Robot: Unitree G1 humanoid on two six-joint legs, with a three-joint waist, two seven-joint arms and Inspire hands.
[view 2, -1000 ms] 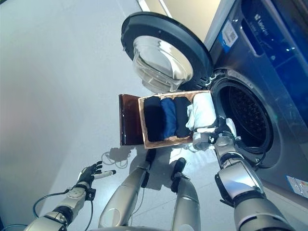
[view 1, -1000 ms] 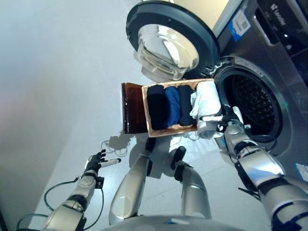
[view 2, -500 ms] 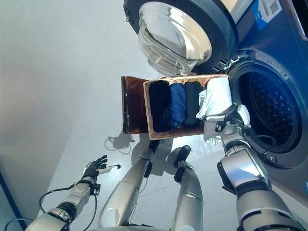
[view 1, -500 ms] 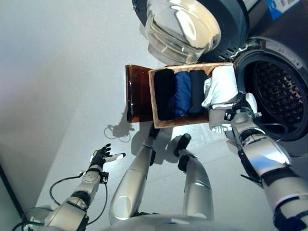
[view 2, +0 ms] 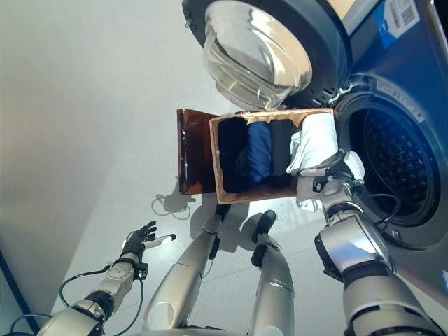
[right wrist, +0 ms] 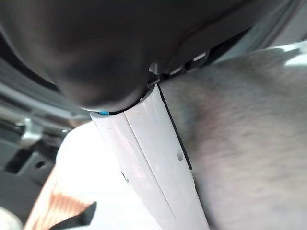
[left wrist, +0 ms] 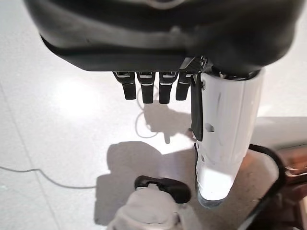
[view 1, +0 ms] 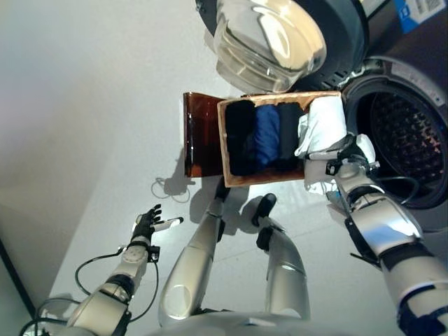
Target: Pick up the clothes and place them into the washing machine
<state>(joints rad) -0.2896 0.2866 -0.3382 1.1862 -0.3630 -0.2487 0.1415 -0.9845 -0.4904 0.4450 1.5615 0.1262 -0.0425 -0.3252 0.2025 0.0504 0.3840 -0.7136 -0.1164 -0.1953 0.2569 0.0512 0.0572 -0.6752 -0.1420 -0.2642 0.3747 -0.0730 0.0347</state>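
On a brown stand by the washer: a brown box (view 1: 274, 180) is seen, with the top of the stand showing beside it.
Clothes in the box: a black roll (view 1: 240, 137), a blue roll (view 1: 267, 135) and a second black roll (view 1: 288, 131) are packed side by side, touching. Their long sides run from the near wall of the box to the far wall.
White cloth: a white roll (view 1: 323, 129) is found at the end of the box next to the washing machine (view 1: 413, 91). It is laid the same way as the others, and part of it is spilled over the box wall.
Right hand: the right hand (view 1: 337, 166) is pressed on the white roll. Whether the fingers are clamped on it cannot be told.
Right wrist view: the white thumb (right wrist: 148, 163) lying on the soft white cloth is shown from up close; the box is missed.
Left hand: the left hand (view 2: 138, 241) is held high above the floor, well apart from the box, with fingers spread and nothing in them.
Left wrist view: straight fingers (left wrist: 144, 87) over bare floor are shown.
Door: the round door (view 2: 269, 45) is swung open above the box, and the drum (view 2: 392, 168) is seen dark inside.
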